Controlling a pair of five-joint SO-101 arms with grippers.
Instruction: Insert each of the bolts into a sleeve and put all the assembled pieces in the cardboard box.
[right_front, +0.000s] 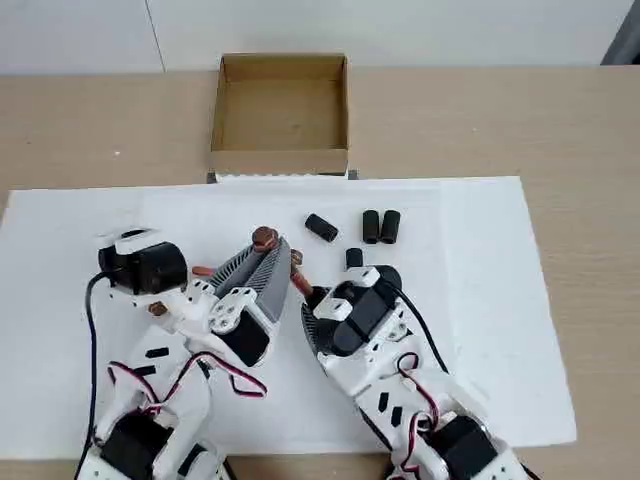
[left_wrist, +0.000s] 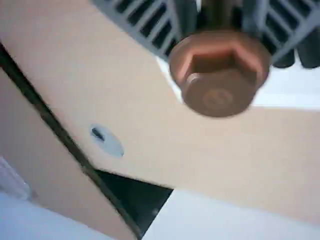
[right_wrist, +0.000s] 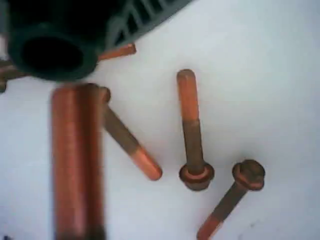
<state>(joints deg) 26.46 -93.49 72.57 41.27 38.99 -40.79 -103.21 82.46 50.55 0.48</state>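
Note:
My left gripper (right_front: 262, 252) is shut on a copper bolt (right_front: 265, 238) and holds it above the white paper; its hex head (left_wrist: 220, 75) sits between the grey ribbed fingers (left_wrist: 135, 15). The cardboard box (right_front: 280, 160) stands open just beyond, and the bare tabletop shows behind the bolt head. My right gripper (right_front: 312, 292) is close beside the left one, shut on a black sleeve (right_wrist: 47, 50) whose open end faces the camera. Another bolt (right_front: 299, 275) lies between the two grippers, its shaft (right_wrist: 75, 160) ending just below the sleeve. I cannot tell what supports it.
Loose black sleeves lie on the paper (right_front: 480, 300) before the box: one (right_front: 321, 228) alone, a pair (right_front: 380, 226), and one (right_front: 353, 258) by the right arm. Loose bolts (right_wrist: 192, 130) (right_wrist: 230, 200) (right_wrist: 130, 145) lie under the left arm.

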